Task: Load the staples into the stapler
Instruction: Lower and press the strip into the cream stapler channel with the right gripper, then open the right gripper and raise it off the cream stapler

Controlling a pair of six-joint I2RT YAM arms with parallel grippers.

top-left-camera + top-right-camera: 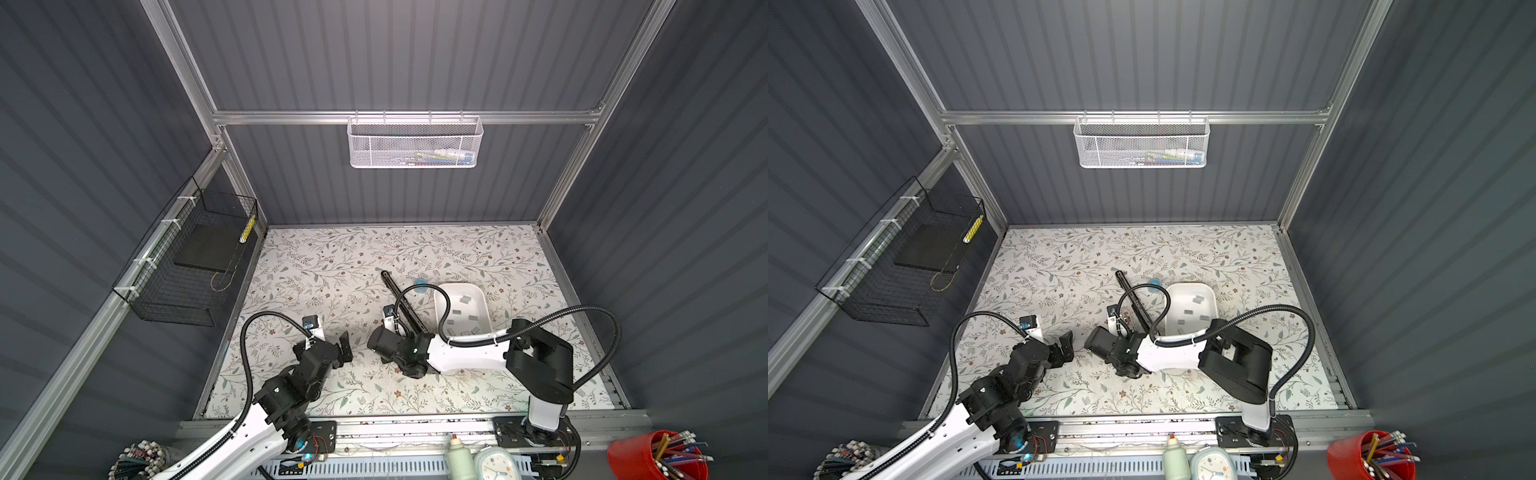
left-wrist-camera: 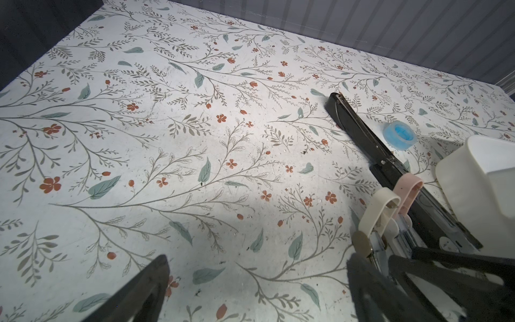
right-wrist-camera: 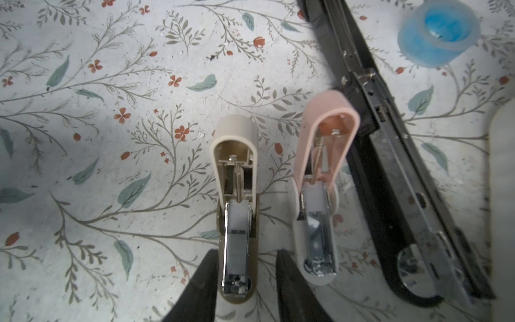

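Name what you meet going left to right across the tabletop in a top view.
Left end effector, open → black stapler → blue tape roll → white tray holding the staples.

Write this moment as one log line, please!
left jaws: open, empty | right jaws: open, astride beige stapler | staples: in white tray

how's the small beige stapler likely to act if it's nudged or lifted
The beige stapler looks small, so probably light and easily slid. Its raised lid is hinged, so it may swing shut when gripped.
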